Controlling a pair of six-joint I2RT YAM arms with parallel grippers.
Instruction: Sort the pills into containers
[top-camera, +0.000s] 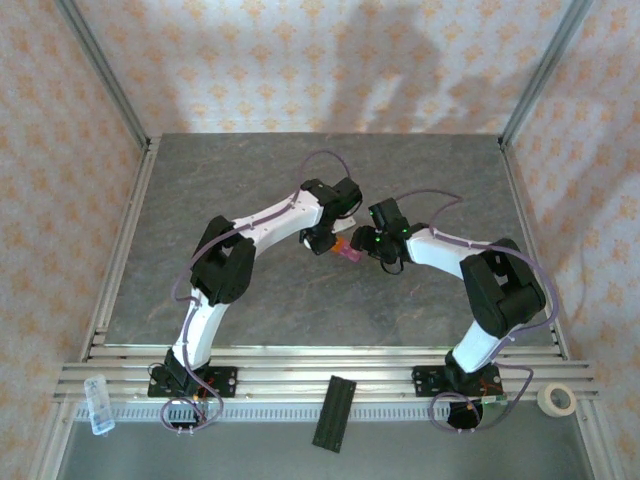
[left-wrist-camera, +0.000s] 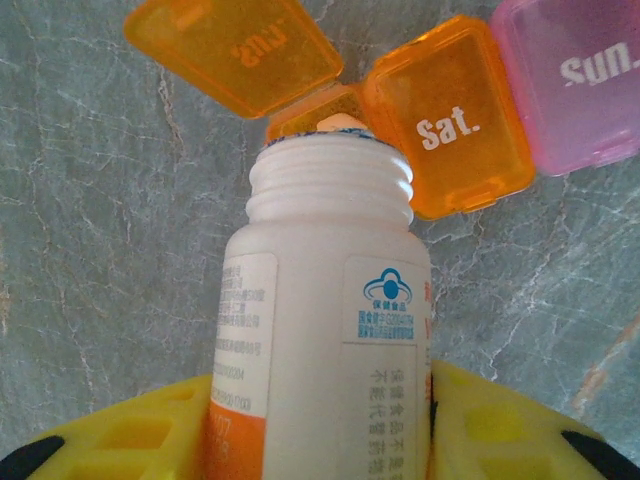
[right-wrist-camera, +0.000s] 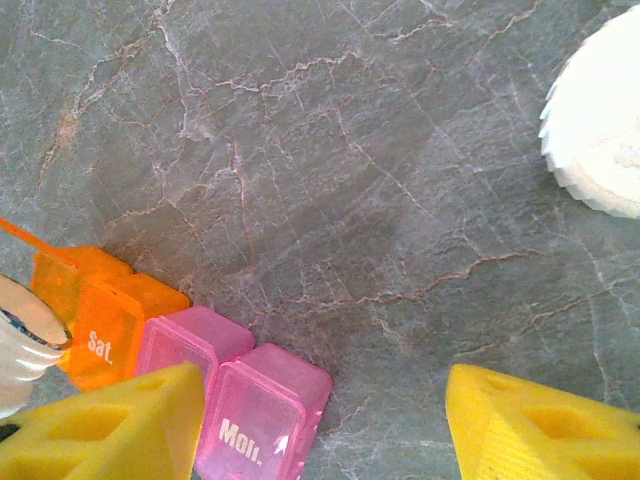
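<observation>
Left gripper (left-wrist-camera: 322, 425) clenched on white plastic pill bottle (left-wrist-camera: 320, 290), mouth pointing 12 o'clock.
Open translucent orange plastic compartment (left-wrist-camera: 300, 105) sits just past the mouth, with a pale pill (left-wrist-camera: 336, 122) at the rim. The joined orange-and-pink container strip (left-wrist-camera: 450, 120) runs to 3 o'clock. Right gripper (right-wrist-camera: 325, 425) released.

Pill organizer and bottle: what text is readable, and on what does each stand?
"Sat." on the closed orange lid
"Sun." on the pink lid
"Mon." on a second pink lid
Reversed and unclear, perhaps "Fri.", on the open orange lid
Label print on the white bottle: too small to read
</observation>
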